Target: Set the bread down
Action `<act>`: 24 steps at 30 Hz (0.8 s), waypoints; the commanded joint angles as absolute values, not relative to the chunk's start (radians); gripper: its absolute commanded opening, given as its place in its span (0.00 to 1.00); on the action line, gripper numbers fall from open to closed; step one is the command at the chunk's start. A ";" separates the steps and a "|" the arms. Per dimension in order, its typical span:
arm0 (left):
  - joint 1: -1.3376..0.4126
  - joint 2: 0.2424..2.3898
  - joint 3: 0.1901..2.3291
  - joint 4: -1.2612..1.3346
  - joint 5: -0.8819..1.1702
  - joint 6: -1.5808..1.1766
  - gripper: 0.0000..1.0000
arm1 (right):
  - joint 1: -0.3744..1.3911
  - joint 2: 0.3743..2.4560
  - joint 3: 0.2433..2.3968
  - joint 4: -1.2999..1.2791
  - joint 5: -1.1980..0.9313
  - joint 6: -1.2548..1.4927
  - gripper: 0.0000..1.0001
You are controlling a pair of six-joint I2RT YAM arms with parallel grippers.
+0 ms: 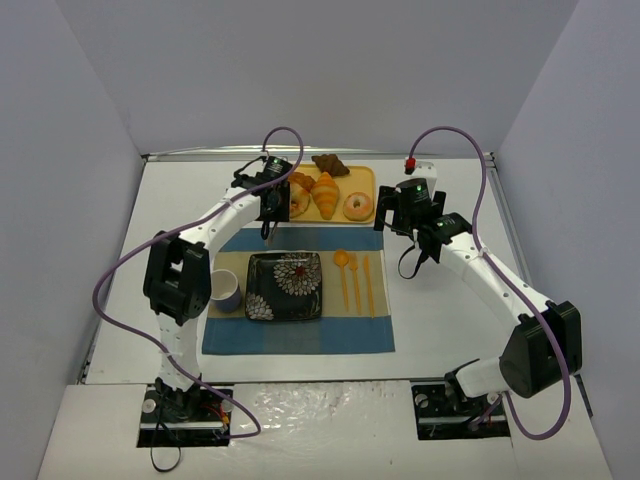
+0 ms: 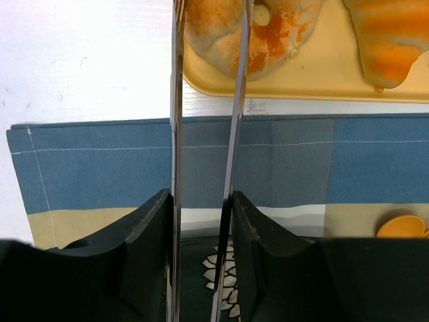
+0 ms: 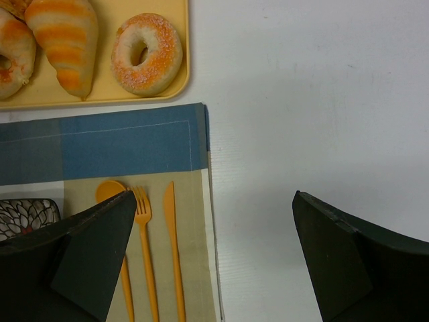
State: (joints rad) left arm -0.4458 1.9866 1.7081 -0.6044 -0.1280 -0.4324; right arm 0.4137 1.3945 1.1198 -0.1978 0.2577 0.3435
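Note:
A yellow tray [image 1: 367,181] at the back holds several breads. My left gripper [image 2: 201,198] is shut on a pair of thin metal tongs [image 2: 175,134], whose blades lie against both finger pads. The blades reach onto the tray [image 2: 322,80] and straddle the left part of an orange-dusted bread roll [image 2: 275,33]; whether they pinch it I cannot tell. From above, the left gripper [image 1: 272,205] is at the tray's left end, beside that roll [image 1: 298,195]. My right gripper [image 3: 211,201] is open and holds nothing, over bare table right of the placemat.
A striped croissant [image 1: 325,195], a sugared donut [image 1: 357,205] and a dark pastry [image 1: 330,163] share the tray. On the blue and beige placemat [image 1: 300,335] stand a dark flowered plate [image 1: 285,285], a cup [image 1: 225,290] and orange plastic cutlery [image 1: 355,280].

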 commanded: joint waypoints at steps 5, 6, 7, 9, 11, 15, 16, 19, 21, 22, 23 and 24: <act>-0.446 1.871 1.724 -0.582 -0.141 -0.438 0.06 | 0.416 1.351 1.116 -0.158 0.292 0.360 1.00; -0.446 1.869 1.726 -0.584 -0.142 -0.436 0.03 | 0.416 1.351 1.115 -0.158 0.293 0.360 1.00; -0.446 1.867 1.730 -0.585 -0.142 -0.434 0.01 | 0.416 1.351 1.114 -0.159 0.293 0.359 1.00; -0.448 1.860 1.736 -0.586 -0.144 -0.427 0.00 | 0.416 1.354 1.112 -0.158 0.293 0.359 1.00; -0.450 1.853 1.741 -0.590 -0.150 -0.416 0.00 | 0.417 1.356 1.112 -0.158 0.295 0.357 1.00; -0.454 1.824 1.750 -0.595 -0.163 -0.401 0.00 | 0.416 1.361 1.116 -0.158 0.298 0.356 1.00; -0.457 1.813 1.750 -0.594 -0.163 -0.398 0.00 | 0.416 1.362 1.118 -0.159 0.299 0.355 1.00; -0.460 1.788 1.756 -0.596 -0.165 -0.388 0.00 | 0.416 1.363 1.119 -0.158 0.298 0.353 1.00; -0.461 1.772 1.765 -0.604 -0.168 -0.384 0.00 | 0.416 1.364 1.120 -0.160 0.299 0.353 1.00; -0.465 1.765 1.769 -0.611 -0.169 -0.381 0.00 | 0.416 1.365 1.121 -0.160 0.298 0.353 1.00; -0.468 1.759 1.773 -0.618 -0.170 -0.377 0.00 | 0.416 1.367 1.121 -0.160 0.298 0.353 1.00; -0.472 1.753 1.776 -0.629 -0.170 -0.376 0.00 | 0.417 1.367 1.121 -0.160 0.298 0.353 1.00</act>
State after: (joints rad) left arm -0.4543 1.8590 1.7041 -0.6323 -0.1390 -0.4009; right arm 0.4137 1.3945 1.1065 -0.1978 0.2581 0.3504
